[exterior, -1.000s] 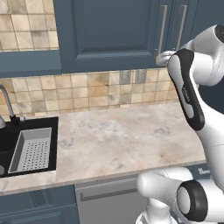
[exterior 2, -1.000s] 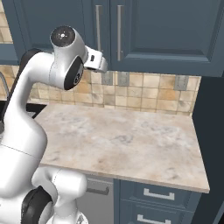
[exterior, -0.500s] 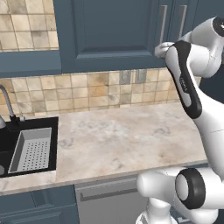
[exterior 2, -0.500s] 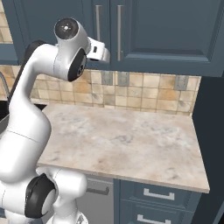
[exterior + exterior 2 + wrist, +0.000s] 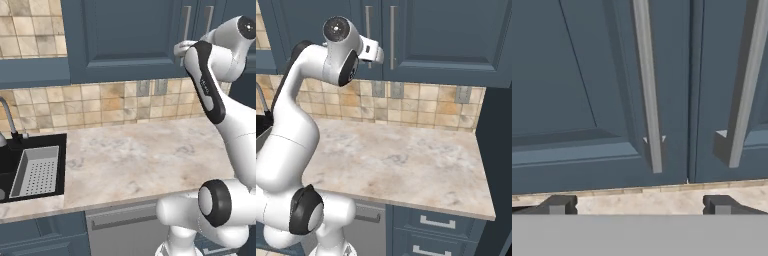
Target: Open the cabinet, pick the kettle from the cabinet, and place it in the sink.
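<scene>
The cabinet (image 5: pixel 125 40) hangs above the counter with both panelled doors closed. Its two long grey bar handles (image 5: pixel 647 85) (image 5: pixel 744 85) stand close in front of the hand. My gripper (image 5: pixel 639 206) is open, with its dark fingertips (image 5: pixel 559 205) spread wide below the left handle's lower end and holding nothing. From the base views, the hand (image 5: pixel 179 48) (image 5: pixel 375 53) sits just in front of the handles, near the doors' lower edge. The kettle is hidden. The black sink (image 5: pixel 10 175) lies at the far left of the counter, under its curved tap (image 5: pixel 7 117).
A white perforated tray (image 5: pixel 35 170) rests in the sink. The marble counter (image 5: pixel 140 155) runs below the cabinet, backed by a beige tile wall (image 5: pixel 421 105). Blue drawers (image 5: pixel 436 222) and a grey appliance front (image 5: pixel 120 220) sit under the counter.
The arm has lifted the hand upward and closer to the cabinet handles. The doors stay closed and the fingers stay apart.
</scene>
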